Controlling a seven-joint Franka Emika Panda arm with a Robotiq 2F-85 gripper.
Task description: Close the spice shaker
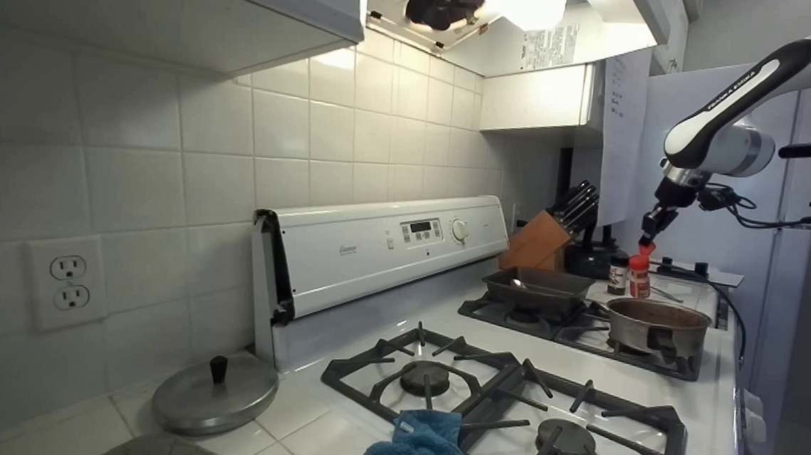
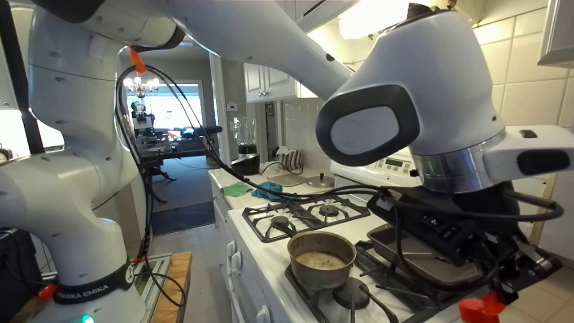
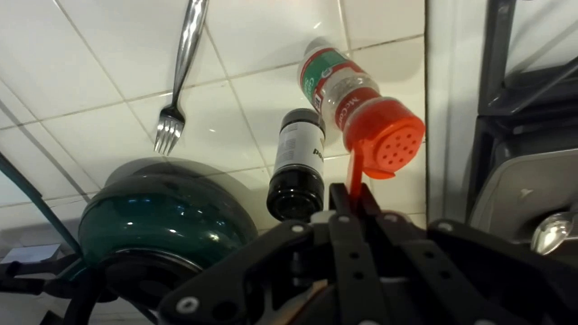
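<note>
Shaker (image 3: 356, 104), upright on the tiled tabletop (image 3: 126, 49), shown obliquely from its red cap (image 3: 379, 122). The sprinkle holes (image 3: 397, 146) are exposed; the flap (image 3: 355, 167) stands raised at the edge of the cap, and my gripper (image 3: 354, 192) is clamped on it, the red strip pinched between the two sides. Just beside the shaker is a black-capped bottle (image 3: 298, 158). Farther off lies a fork (image 3: 185, 49), tines toward the dark green kettle (image 3: 158, 212). In an exterior view, my arm (image 1: 727, 114) reaches down to the shaker from above, and a knife block (image 1: 536, 240) stands near the kettle. On the stove (image 1: 525, 346) are a pot (image 1: 644, 333) and a baking pan (image 1: 550, 298), the latter with a spoon (image 3: 551, 232) in it.
</note>
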